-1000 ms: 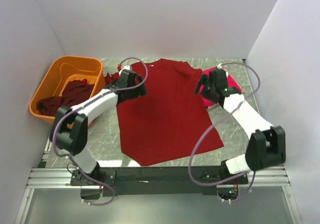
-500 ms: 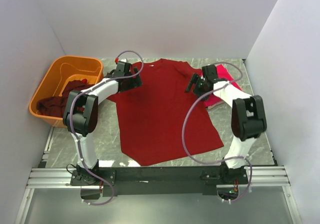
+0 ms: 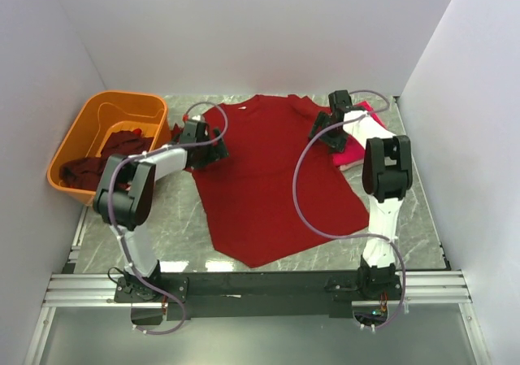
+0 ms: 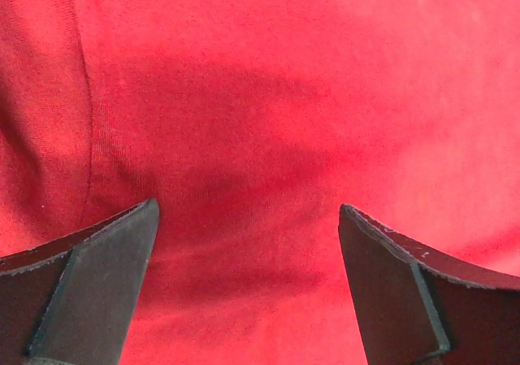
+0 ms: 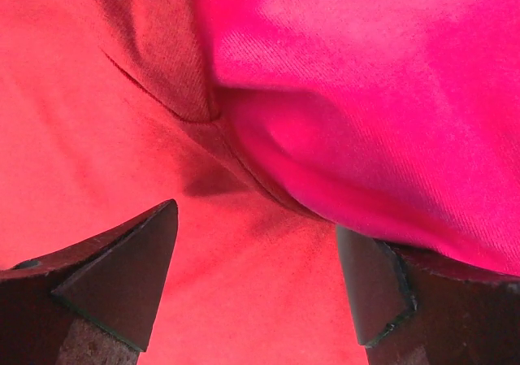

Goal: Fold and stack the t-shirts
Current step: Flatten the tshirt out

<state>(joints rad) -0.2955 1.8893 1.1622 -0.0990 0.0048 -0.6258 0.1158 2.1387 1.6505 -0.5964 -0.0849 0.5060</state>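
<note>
A dark red t-shirt [image 3: 272, 182] lies spread flat on the marble table. My left gripper [image 3: 213, 144] is low over its left sleeve area, open, with only red cloth [image 4: 268, 97] between the fingers [image 4: 97, 284]. My right gripper [image 3: 327, 129] is low at the shirt's right sleeve, also open [image 5: 256, 219]. It straddles the spot where a crimson-pink t-shirt [image 5: 366, 97] overlaps the red cloth [image 5: 97, 137]. That pink shirt [image 3: 348, 152] lies folded at the table's right, partly under the right arm. More dark maroon t-shirts [image 3: 118, 149] lie in the tub.
An orange plastic tub [image 3: 122, 97] stands at the far left of the table. White walls close in the back and both sides. Bare marble table [image 3: 171, 227] shows near the left arm's base and at the right front.
The right arm has reached slightly farther back, and both arms have dropped onto the red shirt's sleeve areas. The shirt has shifted, its lower hem swinging toward the right.
</note>
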